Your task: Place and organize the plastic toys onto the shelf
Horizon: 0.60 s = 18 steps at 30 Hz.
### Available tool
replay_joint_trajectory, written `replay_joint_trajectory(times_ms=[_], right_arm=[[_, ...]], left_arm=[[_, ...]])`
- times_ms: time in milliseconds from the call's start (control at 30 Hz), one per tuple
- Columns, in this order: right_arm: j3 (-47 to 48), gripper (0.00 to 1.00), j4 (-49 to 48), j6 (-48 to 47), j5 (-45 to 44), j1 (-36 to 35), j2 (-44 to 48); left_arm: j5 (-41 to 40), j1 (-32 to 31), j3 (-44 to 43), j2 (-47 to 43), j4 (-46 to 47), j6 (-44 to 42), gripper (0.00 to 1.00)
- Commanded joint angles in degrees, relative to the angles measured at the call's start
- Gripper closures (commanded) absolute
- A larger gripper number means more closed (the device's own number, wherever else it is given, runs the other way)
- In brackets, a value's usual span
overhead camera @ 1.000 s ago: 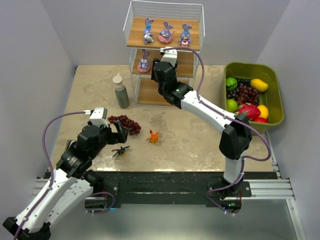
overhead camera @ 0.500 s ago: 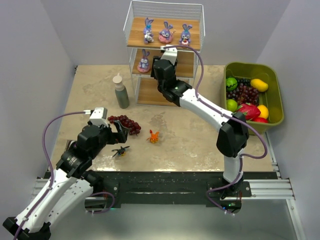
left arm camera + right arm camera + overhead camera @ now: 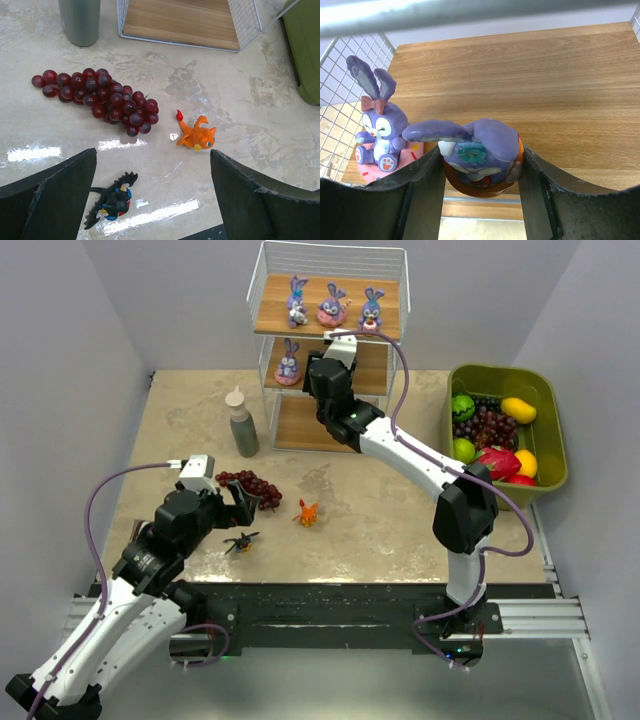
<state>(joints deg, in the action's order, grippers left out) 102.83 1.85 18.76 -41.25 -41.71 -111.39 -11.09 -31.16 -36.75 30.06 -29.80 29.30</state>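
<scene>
Right jaws clamped on purple bunny [image 3: 480, 150], at the shelf [image 3: 520, 75] — left jaws wide apart

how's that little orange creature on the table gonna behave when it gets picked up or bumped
The orange creature looks like hard moulded plastic, so probably stiff and light. Its smooth, rounded body may slip in a pinch. On the shiny table, a bump would likely slide or tip it.
</scene>
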Motion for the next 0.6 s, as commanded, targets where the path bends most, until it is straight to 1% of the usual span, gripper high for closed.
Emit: replay_joint_trajectory(times_ms=[0,67,333,567], right_arm=[[-0.26,0.45,-1.58,0.13,-1.64,0.76,-1.63],[-0.26,0.42,-1.58,0.31,-1.64,0.76,-1.98],[-1.05,0.33,-3.78,-0.39,-1.55,0.93,-2.16],[-3.07,0.25,-5.98,-0.83,-0.41,0.84,-0.41]], left_arm=[[-0.07,0.04,0.28,0.35,2.2,-1.17,0.0],[-0.16,0.04,0.19,0.43,2.29,-1.17,0.0],[-0.07,0.04,0.28,0.61,2.2,-1.17,0.0],[-0.07,0.04,0.19,1.05,2.2,-1.35,0.0]])
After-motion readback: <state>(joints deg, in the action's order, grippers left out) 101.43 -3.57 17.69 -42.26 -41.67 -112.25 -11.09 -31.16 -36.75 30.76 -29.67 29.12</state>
